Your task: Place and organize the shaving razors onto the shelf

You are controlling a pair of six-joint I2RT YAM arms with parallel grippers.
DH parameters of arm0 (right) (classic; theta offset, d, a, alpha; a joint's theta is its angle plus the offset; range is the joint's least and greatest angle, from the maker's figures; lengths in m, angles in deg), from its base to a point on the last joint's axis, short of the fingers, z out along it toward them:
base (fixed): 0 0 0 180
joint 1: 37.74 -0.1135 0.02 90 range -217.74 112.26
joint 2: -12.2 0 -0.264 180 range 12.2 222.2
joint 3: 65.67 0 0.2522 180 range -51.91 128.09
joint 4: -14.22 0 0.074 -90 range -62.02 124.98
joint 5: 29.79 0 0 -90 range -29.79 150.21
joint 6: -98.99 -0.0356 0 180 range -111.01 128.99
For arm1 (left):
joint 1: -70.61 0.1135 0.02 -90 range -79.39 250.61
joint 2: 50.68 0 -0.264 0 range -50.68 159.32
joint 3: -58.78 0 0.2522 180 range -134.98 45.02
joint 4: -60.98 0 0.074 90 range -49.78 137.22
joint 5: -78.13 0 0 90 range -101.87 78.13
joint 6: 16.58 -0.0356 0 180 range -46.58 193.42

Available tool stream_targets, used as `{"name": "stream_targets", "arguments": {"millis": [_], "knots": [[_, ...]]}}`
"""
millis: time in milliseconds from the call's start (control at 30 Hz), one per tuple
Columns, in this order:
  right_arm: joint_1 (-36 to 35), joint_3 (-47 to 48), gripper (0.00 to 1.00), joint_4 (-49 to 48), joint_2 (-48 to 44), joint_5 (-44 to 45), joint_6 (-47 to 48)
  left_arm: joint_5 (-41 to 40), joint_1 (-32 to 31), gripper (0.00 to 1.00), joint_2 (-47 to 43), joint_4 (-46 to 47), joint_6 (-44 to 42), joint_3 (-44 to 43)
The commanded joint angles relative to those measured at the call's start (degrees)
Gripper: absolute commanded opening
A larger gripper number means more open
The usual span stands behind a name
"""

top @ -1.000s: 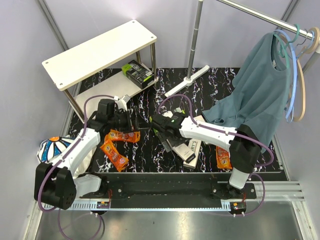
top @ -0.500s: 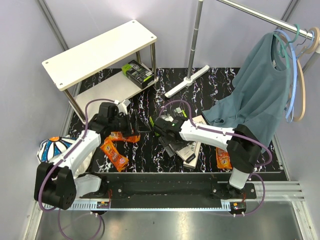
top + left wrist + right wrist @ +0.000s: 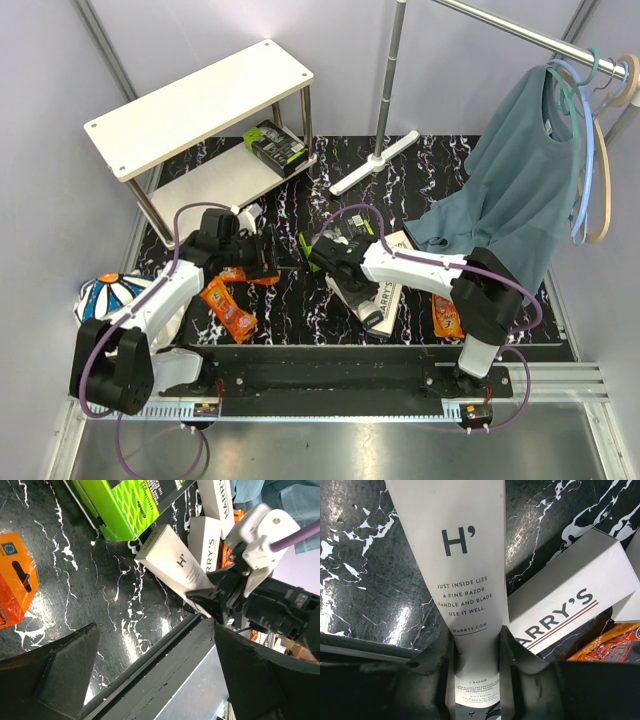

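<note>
The right gripper (image 3: 475,642) is clamping a white Harry's box (image 3: 462,555) by one end, fingers pressing its two long sides, the rest of the box reaching out over the black marble tabletop (image 3: 295,305). Whether it is riding clear of the surface, I cannot tell. All this is happening mid-table, well apart from the shelf (image 3: 200,100) in the far left corner.

Against a second ago, the right wrist is sitting a touch lower. More lettering is showing on the second Harry's box (image 3: 565,605), which is lying just beside the held one. The left gripper (image 3: 155,630) has come nearer too. It is now hanging over an orange packet (image 3: 238,273), fingers spread wide with nothing between them, and hiding part of it from above.

A lime-green pack (image 3: 125,505) is lying between the two grippers, near the held box's far end. A second orange packet (image 3: 228,308) is lying by the left arm, and a third orange packet (image 3: 446,316) near the right arm's base. The shelf's lower board is carrying a black-and-lime pack (image 3: 275,143).

Further back, a white T-shaped rack foot (image 3: 375,160) is resting on the marble below a clothes rail (image 3: 391,80), where a teal shirt (image 3: 520,170) and hangers (image 3: 600,150) are hanging. A blue, white and orange patterned thing (image 3: 100,295) is sitting off the table's left edge, with pale lilac walls all round.
</note>
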Motion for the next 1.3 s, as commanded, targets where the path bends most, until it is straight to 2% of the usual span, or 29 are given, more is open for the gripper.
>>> {"name": "stream_targets", "arguments": {"millis": [0,433,767,1267], "knots": [[1.0,-1.0,0.21,-1.8,-2.0,-1.7,-0.1,0.6,-0.2,0.99,0.5,2.2,-0.8,0.6],[1.2,2.3,0.23,0.9,-6.5,-2.9,-1.6,1.7,-0.2,0.99,-0.9,2.4,-0.2,0.3],[0.8,6.0,0.25,0.8,-11.3,-9.8,-2.6,3.5,-0.6,0.99,-1.7,3.8,1.4,0.2],[-3.2,10.3,0.26,-0.9,-13.4,-11.2,-4.6,-0.2,-10.1,0.99,2.0,14.8,10.9,1.6]]}}
